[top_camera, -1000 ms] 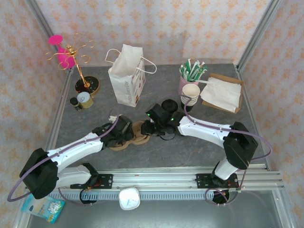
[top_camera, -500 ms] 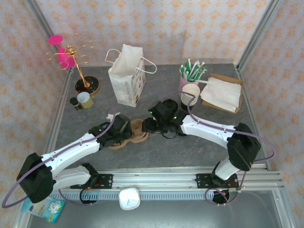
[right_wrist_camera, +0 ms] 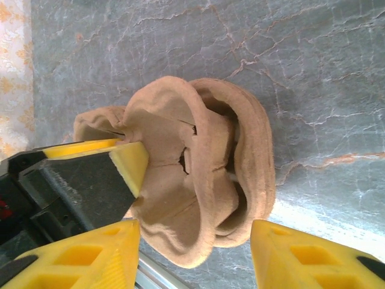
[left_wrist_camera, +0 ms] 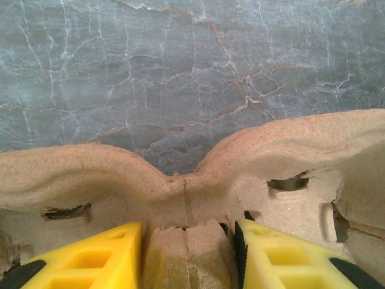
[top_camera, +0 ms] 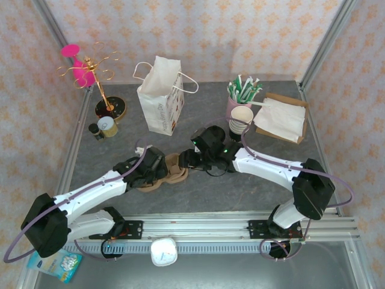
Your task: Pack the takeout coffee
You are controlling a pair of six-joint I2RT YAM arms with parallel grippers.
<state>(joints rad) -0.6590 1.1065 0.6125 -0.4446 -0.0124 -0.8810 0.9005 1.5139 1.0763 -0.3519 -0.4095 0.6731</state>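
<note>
A brown pulp cup carrier (top_camera: 176,174) lies on the grey marble table, left of centre. My left gripper (top_camera: 157,170) is shut on the carrier's middle ridge (left_wrist_camera: 187,253), one yellow finger (left_wrist_camera: 90,262) on each side. My right gripper (top_camera: 185,159) stands open over the carrier's right end (right_wrist_camera: 198,180). Its fingers (right_wrist_camera: 307,259) hang well above that end and do not touch it. The left gripper's finger (right_wrist_camera: 127,162) also appears in the right wrist view. The takeout coffee is hidden, and my right arm covers the spot behind the carrier.
A white paper bag (top_camera: 159,96) stands at the back. A stack of cups with a cream inside (top_camera: 242,117), a pink cup of stirrers (top_camera: 240,90) and napkins (top_camera: 280,117) are at the back right. A gold stand (top_camera: 102,90) and a small jar (top_camera: 107,126) are at the back left.
The right wrist has barely moved, and still partly covers the black round thing behind it. Its jaws have opened wider. The left gripper has kept its hold on the carrier.
</note>
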